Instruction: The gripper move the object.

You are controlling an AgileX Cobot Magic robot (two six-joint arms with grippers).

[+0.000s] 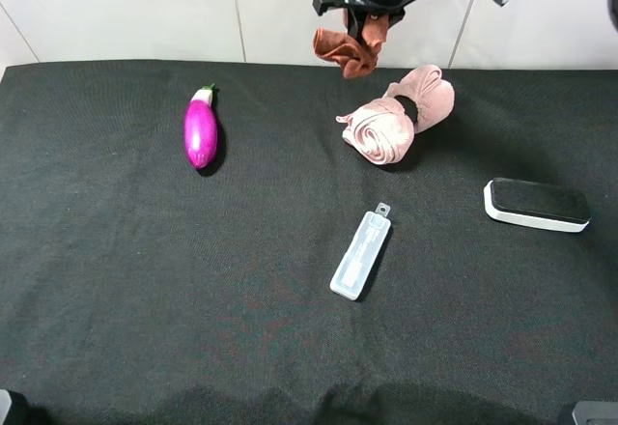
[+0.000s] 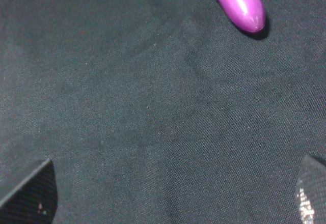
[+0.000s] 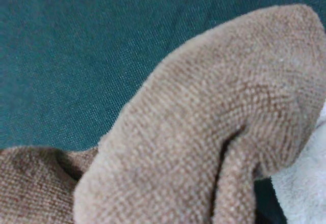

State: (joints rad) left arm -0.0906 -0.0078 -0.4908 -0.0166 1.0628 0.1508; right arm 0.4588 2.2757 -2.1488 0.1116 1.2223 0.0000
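At the far edge of the black cloth point(image 1: 116, 280), the brown sock point(image 1: 346, 50) hung crumpled in the air. It was pinched at its top by the right gripper point(image 1: 371, 21), whose fingers were clenched on the fabric. The sock dangled clear of the cloth, in front of the white wall point(image 1: 126, 10). In the high view it sat just above and left of the pink sock point(image 1: 391, 121), which lay bunched on the cloth. In the right wrist view the brown sock point(image 3: 204, 127) filled most of the frame, its knit folded over itself, with the cloth point(image 3: 76, 56) behind it and a pale patch of fabric at one edge. Nearer the front, a clear case point(image 1: 360, 255) lay at a slant close to the middle of the cloth. A black eraser point(image 1: 536, 204) with a white base rested well off to the right. A purple eggplant point(image 1: 200, 133) lay apart on the left, its stem toward the wall. The left gripper point(image 2: 170, 196) hovered over bare cloth point(image 2: 127, 107) with its fingers released. Its fingertips point(image 2: 30, 196) stood wide apart and held nothing, and the rounded end of the eggplant point(image 2: 237, 2) lay ahead of them.
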